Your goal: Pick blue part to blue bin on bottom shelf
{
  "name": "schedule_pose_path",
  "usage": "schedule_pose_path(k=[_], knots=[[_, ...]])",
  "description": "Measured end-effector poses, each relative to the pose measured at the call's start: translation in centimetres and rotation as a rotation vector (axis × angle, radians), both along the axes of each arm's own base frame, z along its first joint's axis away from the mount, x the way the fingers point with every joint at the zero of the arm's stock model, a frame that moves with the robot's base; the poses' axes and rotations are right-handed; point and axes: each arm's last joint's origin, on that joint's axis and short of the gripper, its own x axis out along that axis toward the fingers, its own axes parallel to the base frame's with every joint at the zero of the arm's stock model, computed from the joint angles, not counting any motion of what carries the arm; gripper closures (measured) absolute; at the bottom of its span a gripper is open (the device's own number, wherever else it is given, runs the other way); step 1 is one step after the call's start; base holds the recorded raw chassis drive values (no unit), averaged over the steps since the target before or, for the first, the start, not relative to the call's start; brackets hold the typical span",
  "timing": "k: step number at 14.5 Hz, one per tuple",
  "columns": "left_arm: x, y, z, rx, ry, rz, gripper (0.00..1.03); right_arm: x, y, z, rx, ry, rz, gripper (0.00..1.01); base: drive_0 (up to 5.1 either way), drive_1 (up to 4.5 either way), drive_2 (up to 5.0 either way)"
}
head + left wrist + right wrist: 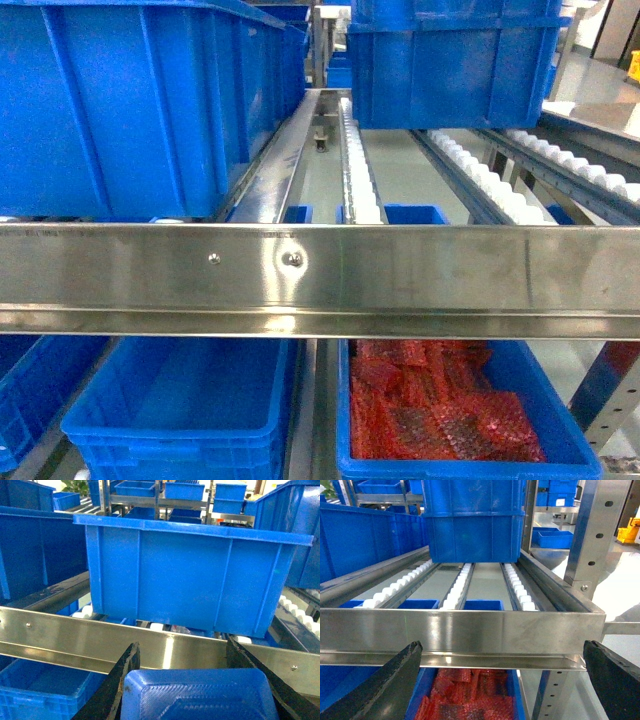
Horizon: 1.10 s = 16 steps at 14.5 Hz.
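down below the steel rail (400, 270) you have two blue bins: the left bin (180, 420) looks bare inside, and the right bin (560, 420) is heaped with red mesh bags (430, 400). above the rail, on the roller tier, a big blue crate (120, 100) sits at your left and another blue crate (450, 60) at the back right. your left gripper (182, 690) has its fingers (117, 685) spread moderately wide with the blue part (200, 695) sitting between them, apparently gripped at its sides, just in front of the rail and above the left bin. your right gripper (502, 680) hangs wide open with nothing in it, facing the rail with the red bags under it.
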Motion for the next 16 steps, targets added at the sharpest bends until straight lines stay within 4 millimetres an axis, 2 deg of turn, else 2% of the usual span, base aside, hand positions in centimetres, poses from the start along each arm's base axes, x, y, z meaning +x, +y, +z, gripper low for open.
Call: schedule_pose_path(k=[16], knots=[[0.00, 0.00, 0.00, 0.000, 0.000, 0.000, 0.59, 0.00, -0.01, 0.01, -0.001, -0.001, -0.002, 0.03, 0.0, 0.00, 0.0]])
